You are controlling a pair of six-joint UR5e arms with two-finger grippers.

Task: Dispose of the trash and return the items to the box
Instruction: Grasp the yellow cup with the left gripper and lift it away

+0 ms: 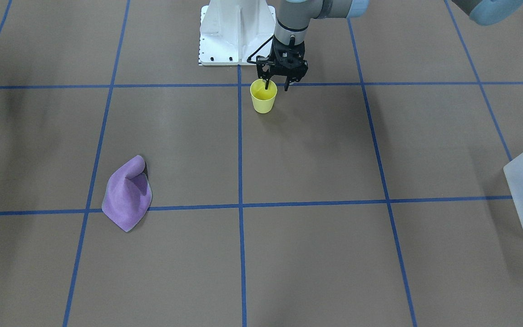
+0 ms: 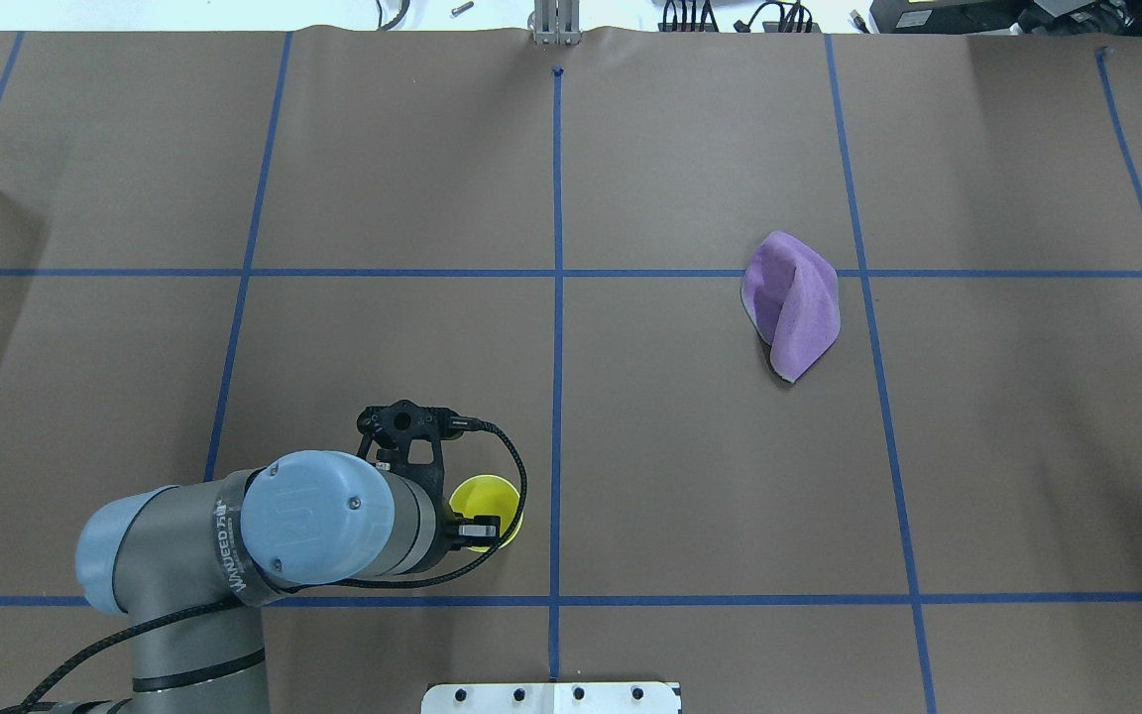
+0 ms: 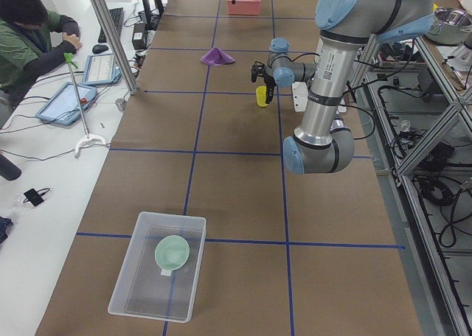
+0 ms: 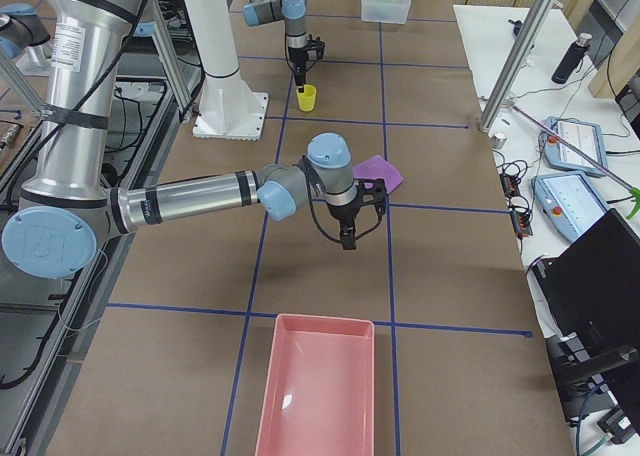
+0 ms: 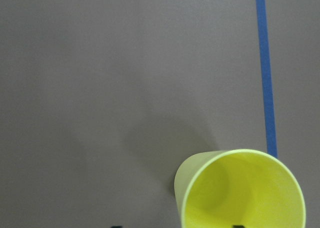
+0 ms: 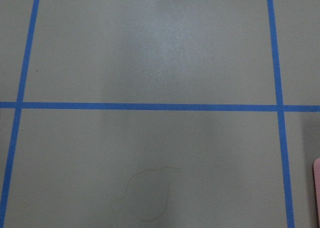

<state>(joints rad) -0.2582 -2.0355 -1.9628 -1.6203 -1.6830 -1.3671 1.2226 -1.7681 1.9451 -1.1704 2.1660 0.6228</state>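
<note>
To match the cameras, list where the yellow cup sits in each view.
Front-facing: yellow cup, top centre.
Overhead: cup lower left of centre.
Exterior left: cup upper middle.
Exterior right: cup top centre.
Left wrist: cup bottom right.
Right wrist: not in it.
Shared landmark: purple cloth, all four exterior views.

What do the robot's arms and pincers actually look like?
Both are silver-grey jointed tubes with pale blue round caps. The left arm carries a lettered dark band, and a black cable loops to its black two-fingered left pincer. The right arm looks the same.
</note>
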